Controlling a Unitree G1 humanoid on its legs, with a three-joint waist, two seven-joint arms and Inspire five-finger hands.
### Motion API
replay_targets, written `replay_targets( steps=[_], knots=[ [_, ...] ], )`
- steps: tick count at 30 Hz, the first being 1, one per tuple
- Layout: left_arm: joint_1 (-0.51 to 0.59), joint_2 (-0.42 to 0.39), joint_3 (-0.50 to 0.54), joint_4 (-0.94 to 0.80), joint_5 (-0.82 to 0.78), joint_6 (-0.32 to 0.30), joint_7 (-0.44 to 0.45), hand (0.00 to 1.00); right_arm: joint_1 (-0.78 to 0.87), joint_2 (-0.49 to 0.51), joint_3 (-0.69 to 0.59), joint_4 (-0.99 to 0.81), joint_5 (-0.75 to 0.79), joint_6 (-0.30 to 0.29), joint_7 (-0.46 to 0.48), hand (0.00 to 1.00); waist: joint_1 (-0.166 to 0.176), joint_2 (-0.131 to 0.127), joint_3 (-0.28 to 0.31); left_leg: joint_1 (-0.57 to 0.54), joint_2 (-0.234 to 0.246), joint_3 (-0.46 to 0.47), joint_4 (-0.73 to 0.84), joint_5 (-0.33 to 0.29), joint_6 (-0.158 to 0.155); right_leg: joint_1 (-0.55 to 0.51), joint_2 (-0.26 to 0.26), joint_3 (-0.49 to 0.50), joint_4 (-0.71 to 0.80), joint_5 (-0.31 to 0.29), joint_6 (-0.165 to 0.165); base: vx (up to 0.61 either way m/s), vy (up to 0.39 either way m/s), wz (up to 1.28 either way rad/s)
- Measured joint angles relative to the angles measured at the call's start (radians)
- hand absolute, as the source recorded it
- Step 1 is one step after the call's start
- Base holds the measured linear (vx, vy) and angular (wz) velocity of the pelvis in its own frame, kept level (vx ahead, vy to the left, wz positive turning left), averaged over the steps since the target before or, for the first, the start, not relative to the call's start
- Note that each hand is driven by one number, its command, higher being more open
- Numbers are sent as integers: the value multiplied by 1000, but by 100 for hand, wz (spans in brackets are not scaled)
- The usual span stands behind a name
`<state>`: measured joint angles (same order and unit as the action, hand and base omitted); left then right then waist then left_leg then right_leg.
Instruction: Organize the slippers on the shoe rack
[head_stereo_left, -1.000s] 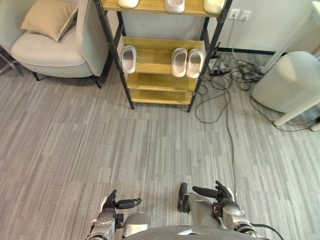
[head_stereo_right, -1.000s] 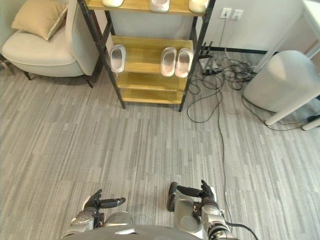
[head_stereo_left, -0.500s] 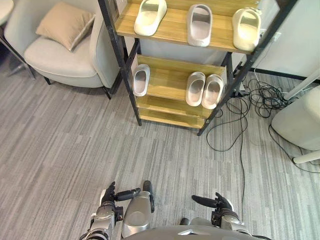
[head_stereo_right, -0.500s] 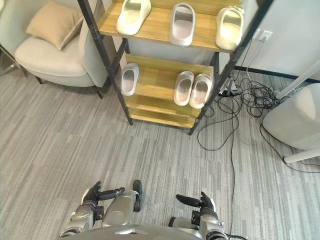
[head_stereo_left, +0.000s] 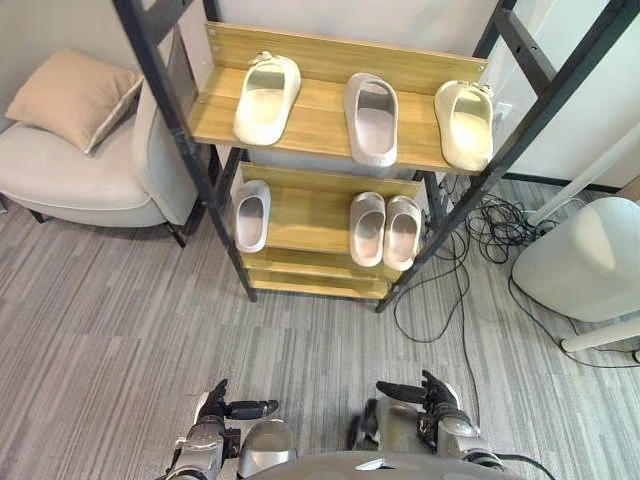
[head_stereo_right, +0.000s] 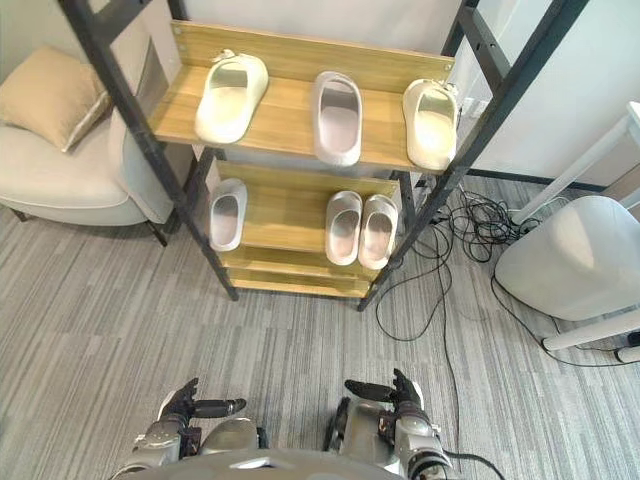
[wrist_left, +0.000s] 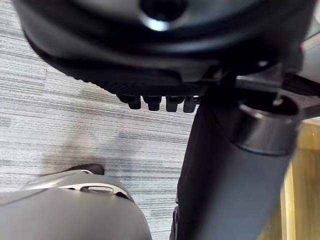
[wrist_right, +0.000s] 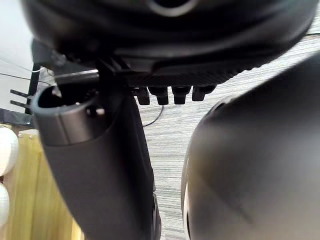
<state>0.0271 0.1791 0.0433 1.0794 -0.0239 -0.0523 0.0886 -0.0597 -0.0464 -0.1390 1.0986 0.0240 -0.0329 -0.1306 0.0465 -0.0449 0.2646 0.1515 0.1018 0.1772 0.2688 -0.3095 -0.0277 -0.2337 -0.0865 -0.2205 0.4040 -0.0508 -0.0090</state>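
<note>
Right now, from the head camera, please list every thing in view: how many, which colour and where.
shoe rack: one, wooden shelves on black frame, ahead by the wall
cream slippers: two, both ends of the upper shelf
grey slipper: one, between them
pale grey slippers: three, lower shelf, one left, a pair right
armchair: one, off-white, left of the rack
cushion: one, beige, on the armchair
cables: several, black, floor right of the rack
rounded thing: one, white, floor at far right
left hand: dark, low left, empty
right hand: dark, low right, empty
</note>
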Motion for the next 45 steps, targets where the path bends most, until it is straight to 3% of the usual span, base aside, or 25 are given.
replay_targets(
  steps=[1,3,5,7,9,10,12,14,15,16,18,23,29,37,45],
  knots=[
    [2,-20,3,2,4,-3,1,100,0,-7,0,2,-2,-3,-1,100,8,29,-10,3,18,-6,-13,6,-13,3,18,0,-5,-13,-6,388,-168,14],
    [2,-50,15,6,17,-3,0,100,-1,-17,-28,1,-2,-6,3,100,1,64,-15,6,37,-17,-22,15,-28,4,30,-21,5,-54,-13,413,-211,19],
    [0,-54,22,5,17,-2,-1,100,2,-14,-66,-1,-1,-1,3,100,-2,69,-17,-15,50,-39,38,29,-50,28,30,-45,-2,-80,-19,305,-188,38],
    [-5,-61,67,-2,17,-1,-6,100,40,-2,-87,-31,10,2,-2,100,-3,74,-15,-139,111,-58,366,60,-69,124,46,-91,-52,-105,-25,212,-162,53],
    [6,-68,99,-39,16,-2,-6,100,75,1,-78,-63,17,3,-6,100,7,74,-12,-261,186,-31,638,82,-61,211,65,-111,-89,-127,-33,249,-134,34],
    [9,-66,99,-47,15,-2,-5,100,78,4,-79,-65,17,2,-7,100,8,69,-11,-291,196,-13,649,68,-56,239,65,-114,-107,-128,-31,175,-36,15],
    [8,-66,95,-55,14,-4,-3,100,76,5,-83,-60,18,7,-7,100,10,64,-8,-326,179,9,545,42,-61,267,57,-106,-140,-121,-20,169,74,-7],
    [6,-63,83,-53,14,-3,-5,100,72,5,-86,-57,18,10,-9,100,12,61,-7,-326,129,-11,308,52,-63,279,38,-87,-157,-113,-6,218,198,-25],
    [6,-65,74,-52,14,-3,-4,100,71,1,-86,-51,17,10,-9,100,12,69,-10,-303,93,-60,142,113,-73,282,36,-71,-167,-107,13,209,240,-38],
    [1,-56,70,-42,14,-3,-2,100,65,-2,-85,-36,17,10,-10,100,18,58,-9,-278,68,-58,101,170,-62,292,30,-44,-185,-100,38,237,248,-38],
    [-6,-26,37,-30,14,-2,-1,100,74,18,-78,-29,17,11,-10,100,18,23,-21,-264,26,-48,80,174,-52,317,0,-16,-261,-74,69,215,211,-19],
    [-2,-20,-13,-12,18,-3,-3,100,72,13,-69,-23,15,5,-4,100,15,29,-27,-199,-9,-40,10,175,-28,356,-18,2,-309,-56,80,53,76,-9],
    [13,-19,-32,6,35,-2,-9,100,70,-8,17,-14,6,5,-2,100,3,35,-48,-142,-22,-32,-140,255,-28,348,-16,9,-331,-38,75,-21,-29,-5],
    [26,-11,-49,6,37,-7,-8,100,32,-26,282,-23,-65,5,39,100,10,25,-60,-122,-38,-55,-184,290,-17,370,-19,-5,-356,-16,74,-42,6,7],
    [36,-12,-49,3,56,-13,13,100,30,-21,721,-292,-57,-15,137,100,37,16,-69,-86,-55,-108,-281,368,-13,385,-25,-47,-358,-17,71,-65,2,18]
  ],
)
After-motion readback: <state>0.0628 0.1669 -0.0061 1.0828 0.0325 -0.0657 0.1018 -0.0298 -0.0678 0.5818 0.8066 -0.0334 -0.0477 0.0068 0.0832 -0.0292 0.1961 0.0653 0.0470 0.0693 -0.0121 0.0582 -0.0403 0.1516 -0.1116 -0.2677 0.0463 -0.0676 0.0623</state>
